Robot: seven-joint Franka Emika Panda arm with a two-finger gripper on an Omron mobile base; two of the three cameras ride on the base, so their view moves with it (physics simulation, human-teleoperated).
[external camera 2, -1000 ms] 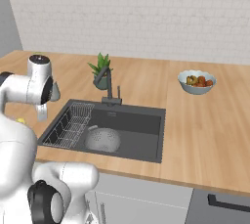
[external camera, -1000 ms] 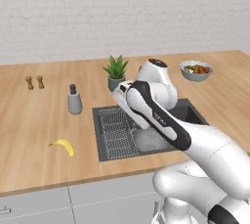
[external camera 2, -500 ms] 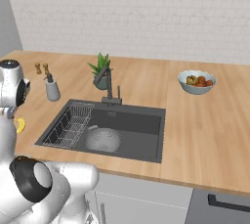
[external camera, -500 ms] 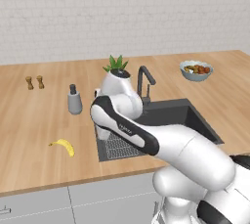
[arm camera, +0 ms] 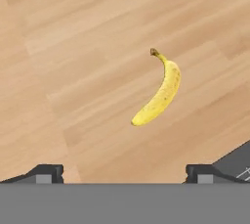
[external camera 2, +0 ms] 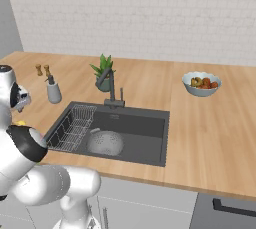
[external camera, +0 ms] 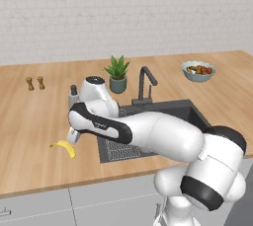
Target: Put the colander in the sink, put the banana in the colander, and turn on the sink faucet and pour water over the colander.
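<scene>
pincer (arm camera: pixel 125 171): you're holding it spread wide and empty, hovering over the banana, nothing between the tips
banana (arm camera: pixel 159 92): lying flat on the worktop (external camera: pixel 34 121), left of the sink (external camera 2: pixel 142 135), apart from the tips
colander (external camera 2: pixel 105 142): sitting in the sink, probably upside down, beside the wire rack (external camera 2: pixel 72 127)
faucet (external camera 2: pixel 111 87): standing behind the basin
</scene>
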